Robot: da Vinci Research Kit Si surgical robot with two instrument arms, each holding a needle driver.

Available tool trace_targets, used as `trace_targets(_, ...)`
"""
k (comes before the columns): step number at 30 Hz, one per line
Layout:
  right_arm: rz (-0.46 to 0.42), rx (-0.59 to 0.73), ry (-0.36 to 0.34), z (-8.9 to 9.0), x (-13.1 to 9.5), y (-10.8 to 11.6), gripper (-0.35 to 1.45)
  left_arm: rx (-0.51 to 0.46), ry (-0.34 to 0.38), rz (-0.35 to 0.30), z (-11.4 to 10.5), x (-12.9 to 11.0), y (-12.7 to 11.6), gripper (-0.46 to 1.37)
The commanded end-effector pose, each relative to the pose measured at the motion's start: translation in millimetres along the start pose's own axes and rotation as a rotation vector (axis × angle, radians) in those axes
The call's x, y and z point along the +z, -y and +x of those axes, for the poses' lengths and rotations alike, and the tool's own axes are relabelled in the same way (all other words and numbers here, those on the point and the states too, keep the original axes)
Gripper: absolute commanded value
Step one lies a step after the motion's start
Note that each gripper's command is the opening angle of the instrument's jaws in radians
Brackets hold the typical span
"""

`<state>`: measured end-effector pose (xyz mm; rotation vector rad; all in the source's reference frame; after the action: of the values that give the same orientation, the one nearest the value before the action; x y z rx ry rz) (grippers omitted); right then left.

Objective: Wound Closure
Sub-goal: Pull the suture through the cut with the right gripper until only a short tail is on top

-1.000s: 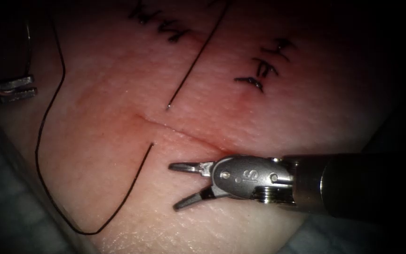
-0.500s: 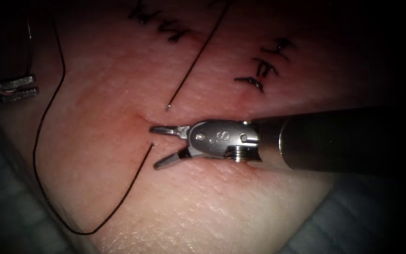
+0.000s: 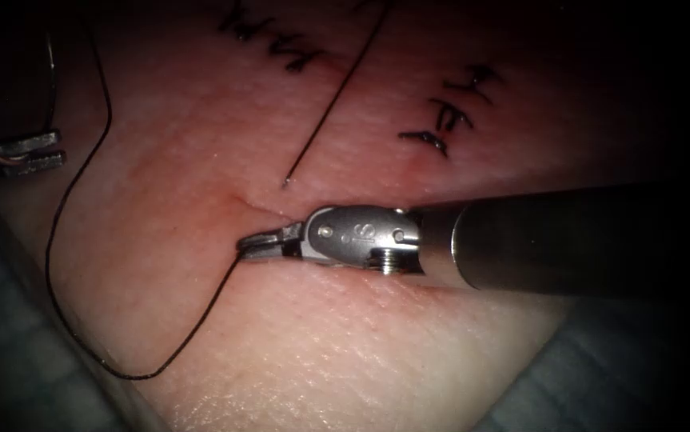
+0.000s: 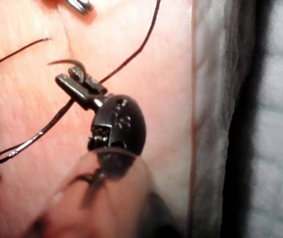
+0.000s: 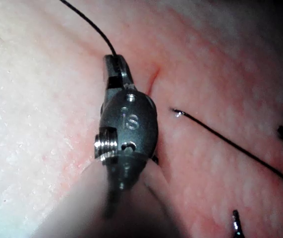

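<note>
My right tool (image 3: 258, 242) lies across the cut (image 3: 255, 202), its jaws shut on the dark thread (image 3: 146, 376) right where it comes out of the tissue (image 3: 321, 352) on the cut's left side. The right wrist view shows the thread (image 5: 89, 27) running straight into those shut jaws (image 5: 114, 67). From there the thread loops down, left and up past my left tool (image 3: 29, 152) at the far left edge. That tool (image 4: 74, 79) is shut on the thin curved needle (image 4: 64, 62), held above the tissue. A long free thread end (image 3: 329, 104) lies just beyond the cut.
Rows of dark finished stitches (image 3: 448, 108) sit at the back, with more (image 3: 281, 48) further left. Red fluid tints the tissue around the cut. The tissue's edge drops onto a pale cloth (image 4: 280, 124) beside the left tool.
My right tool moved up and left from the lower right to the thread's exit point and shut its open jaws on the thread. The thread loop shifted slightly left.
</note>
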<state>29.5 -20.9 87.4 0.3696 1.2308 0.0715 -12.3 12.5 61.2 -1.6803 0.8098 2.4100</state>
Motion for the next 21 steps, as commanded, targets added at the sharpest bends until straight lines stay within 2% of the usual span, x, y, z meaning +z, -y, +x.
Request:
trace_targets(1, 0.003, 0.002, 0.01, 0.2, 0.0, 0.1, -0.35, -0.001, -0.005, -0.009, 0.0, 0.2, 0.0, -0.35)
trace_targets(8, 0.069, 0.0, 0.081, 1.4, -0.2, 1.6, -0.35, -0.001, -0.008, -0.013, -0.1, 0.6, -0.1, -0.35)
trace_targets(21, 0.257, -0.012, 0.13, 5.4, -0.9, 7.9, -0.35, -0.012, -0.004, -0.018, -0.5, 1.0, 0.0, -0.35)
